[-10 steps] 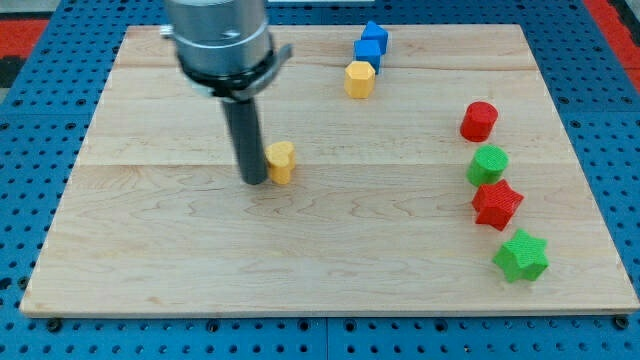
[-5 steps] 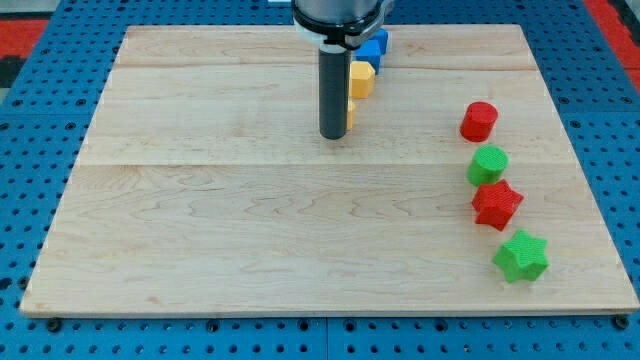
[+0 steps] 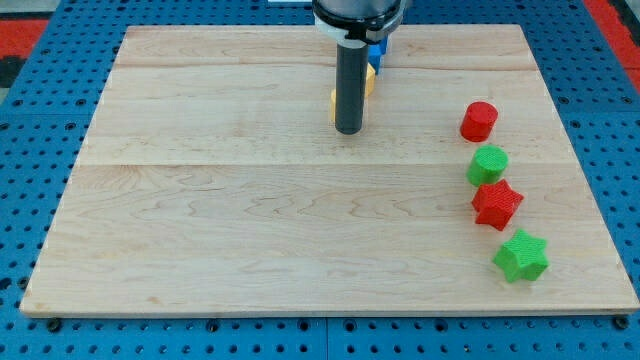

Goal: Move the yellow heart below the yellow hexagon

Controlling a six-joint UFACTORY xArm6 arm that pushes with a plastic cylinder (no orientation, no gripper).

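My tip (image 3: 349,129) rests on the wooden board (image 3: 250,220), right of centre near the view's top. The dark rod hides most of the yellow heart (image 3: 333,102); only a yellow sliver shows at the rod's left edge, just above the tip. The yellow hexagon (image 3: 369,80) is mostly hidden too, showing as a small yellow patch at the rod's right edge, higher up. The heart sits below and slightly left of the hexagon. Whether the two touch is hidden.
A blue block (image 3: 377,45) peeks out behind the arm at the view's top. Down the view's right side stand a red cylinder (image 3: 479,121), a green cylinder-like block (image 3: 488,163), a red star (image 3: 496,204) and a green star (image 3: 521,256).
My tip has pushed the yellow heart from the board's middle left up and right to just under the yellow hexagon. In the last half second the rod shifted slightly right.
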